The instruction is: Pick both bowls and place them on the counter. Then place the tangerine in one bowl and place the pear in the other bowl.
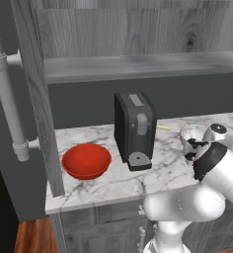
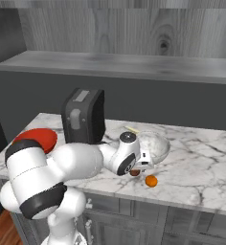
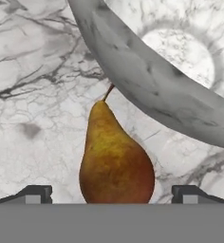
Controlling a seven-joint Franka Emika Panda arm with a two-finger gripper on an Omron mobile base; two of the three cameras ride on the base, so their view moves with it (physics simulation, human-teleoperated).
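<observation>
While marbled bowl point(image 3: 147, 90) overhangs, pear point(image 3: 115, 159) beside

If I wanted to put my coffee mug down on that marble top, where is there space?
The widest bare stretch of the counter lies right of the marbled bowl. Another gap lies between the red bowl and the coffee machine. It is crowded at the front edge, where the open gripper, pear and tangerine sit together.

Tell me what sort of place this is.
Most likely a kitchen, rendered in simulation: a marble counter over cabinet fronts, a dark coffee machine standing on it, and a red bowl, a marbled bowl, a pear and a tangerine lying on it.
</observation>
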